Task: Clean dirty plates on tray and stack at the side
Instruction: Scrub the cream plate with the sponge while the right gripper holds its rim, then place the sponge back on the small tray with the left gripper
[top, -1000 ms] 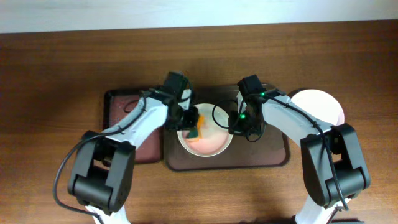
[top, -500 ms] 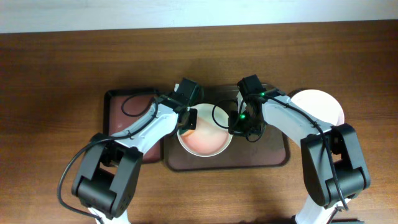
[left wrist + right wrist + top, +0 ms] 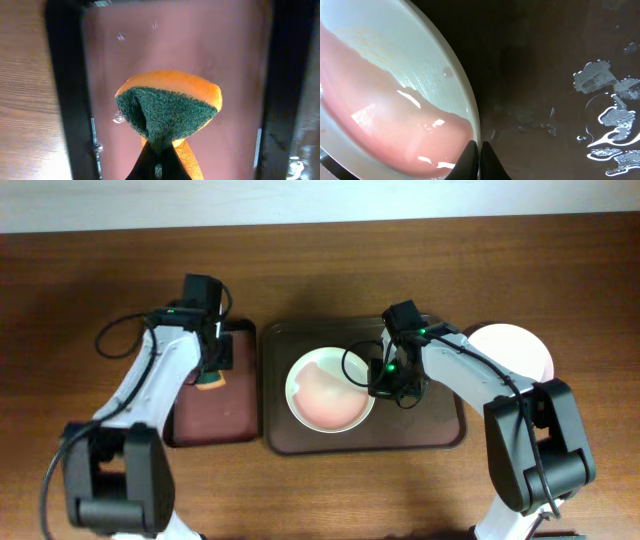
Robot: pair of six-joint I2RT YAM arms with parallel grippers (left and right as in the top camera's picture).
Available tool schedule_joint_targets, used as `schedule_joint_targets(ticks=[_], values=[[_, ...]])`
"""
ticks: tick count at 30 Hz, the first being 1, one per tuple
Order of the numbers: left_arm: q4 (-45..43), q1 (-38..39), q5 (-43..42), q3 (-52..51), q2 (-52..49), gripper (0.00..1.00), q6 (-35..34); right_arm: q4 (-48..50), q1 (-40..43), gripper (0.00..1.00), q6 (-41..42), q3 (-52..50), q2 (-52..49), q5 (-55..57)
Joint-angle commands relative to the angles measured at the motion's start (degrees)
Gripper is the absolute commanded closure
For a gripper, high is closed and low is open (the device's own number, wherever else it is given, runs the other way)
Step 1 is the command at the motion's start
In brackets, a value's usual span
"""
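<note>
Wipe step on plate (image 3: 325,395), centre frame in tray (image 3: 440,435); pink film visible on it. Rim pinched by right claw (image 3: 479,150). Left claw (image 3: 159,167) clamped on sponge (image 3: 167,112) over small tray (image 3: 215,420), frame left. Next: another pass judged needed before stacking by white plate (image 3: 515,345), frame right.

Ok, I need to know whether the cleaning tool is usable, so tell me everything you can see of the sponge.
The sponge is orange foam with a dark green scouring face. The left gripper pinches it at one end, so it folds and bulges, green side towards the wrist camera. It hangs over the smaller reddish-brown tray, whose floor shows water droplets; whether it touches that floor cannot be told.
</note>
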State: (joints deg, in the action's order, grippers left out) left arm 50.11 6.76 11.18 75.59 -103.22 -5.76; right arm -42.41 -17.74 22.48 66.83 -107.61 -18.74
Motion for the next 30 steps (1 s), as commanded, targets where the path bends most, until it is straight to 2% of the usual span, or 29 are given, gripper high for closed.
schedule_joint_targets(ticks=[1, 2, 3, 4, 5, 7, 8, 9, 11, 12, 13, 16, 19, 20, 21, 22, 23, 25, 27, 28, 30], values=[[0.39, -0.17, -0.02, 0.20, -7.50, 1.00, -1.95, -0.26, -0.26, 0.96, -0.11, -0.20, 1.40, 1.36], [0.70, -0.17, -0.42, 0.20, -9.22, 0.94, -2.54, -0.26, -0.26, 0.96, -0.11, -0.20, 1.40, 1.38], [0.57, -0.17, -0.42, 0.20, -9.97, 0.59, -2.51, -0.24, -0.26, 0.96, -0.11, -0.20, 1.40, 1.38], [0.07, -0.17, -0.37, 0.20, -10.03, 0.40, -2.49, -0.22, -0.26, 0.96, -0.11, -0.20, 1.40, 1.38], [-0.52, -0.17, -0.39, 0.20, -10.03, 0.34, -2.49, -0.24, -0.26, 0.96, -0.11, -0.20, 1.40, 1.38], [-3.74, -0.17, -0.42, 0.20, -10.25, 0.30, -2.51, -0.24, -0.26, 0.96, -0.11, -0.20, 1.40, 1.38], [-5.11, -0.17, -0.42, 0.20, -10.36, 0.31, -2.51, -0.24, -0.26, 0.96, -0.11, -0.20, 1.40, 1.38], [-6.84, -0.17, -0.42, 0.20, -10.36, 0.36, -2.51, -0.24, -0.26, 0.96, -0.11, -0.20, 1.40, 1.38], [-8.35, -0.17, -0.44, 0.20, -10.36, 0.55, -2.54, -0.26, -0.26, 0.96, -0.13, -0.20, 1.40, 1.38], [-8.07, -0.17, -0.50, 0.20, -10.36, 0.56, -2.54, -0.24, -0.26, 0.96, -0.11, -0.20, 1.40, 1.36], [-7.80, -0.17, -1.11, 0.20, -10.36, 0.56, -2.54, -0.24, -0.26, 0.96, -0.11, -0.20, 1.38, 1.36], [-5.09, -0.17, -1.29, 0.07, -10.36, 0.46, -2.54, -0.24, -0.26, 0.96, -0.11, -0.20, 1.40, 1.36], [-6.16, -0.17, -1.27, -2.51, -10.45, 0.47, -2.54, -0.20, -0.26, 0.96, -0.11, -0.20, 1.40, 1.36], [-6.88, -0.17, -1.27, -2.54, -10.45, 0.55, -2.54, -0.20, -0.26, 0.96, -0.11, -0.20, 1.40, 1.38], [-7.72, -0.17, -1.29, -2.54, -10.45, 0.77, -2.54, -0.22, -0.26, 0.96, -0.11, -0.20, 1.40, 1.38], [-8.07, -0.17, -1.31, -2.54, -10.45, 0.85, -2.54, -0.24, -0.26, 0.96, -0.11, -0.20, 1.40, 1.36], [-8.55, -0.24, -1.27, -2.29, -10.45, 1.00, -2.54, -0.24, -0.26, 0.96, -0.11, -0.20, 1.40, 1.36], [-7.61, -1.25, -1.27, -0.11, -10.32, 1.00, -2.54, -0.26, -0.26, 0.96, -0.11, -0.20, 1.40, 1.36], [-4.70, -2.23, -1.27, 0.85, -10.23, 0.28, -2.49, -0.22, -0.26, 0.96, -0.11, -0.20, 1.40, 1.38], [-1.66, -2.34, -1.31, 0.85, -10.23, 0.24, -2.51, -0.20, -0.26, 0.96, -0.11, -0.20, 1.38, 1.38], [2.71, -2.27, -4.13, 0.55, -10.25, 0.24, -2.51, -0.20, -0.26, 0.96, -0.11, -0.20, 1.40, 1.38]])
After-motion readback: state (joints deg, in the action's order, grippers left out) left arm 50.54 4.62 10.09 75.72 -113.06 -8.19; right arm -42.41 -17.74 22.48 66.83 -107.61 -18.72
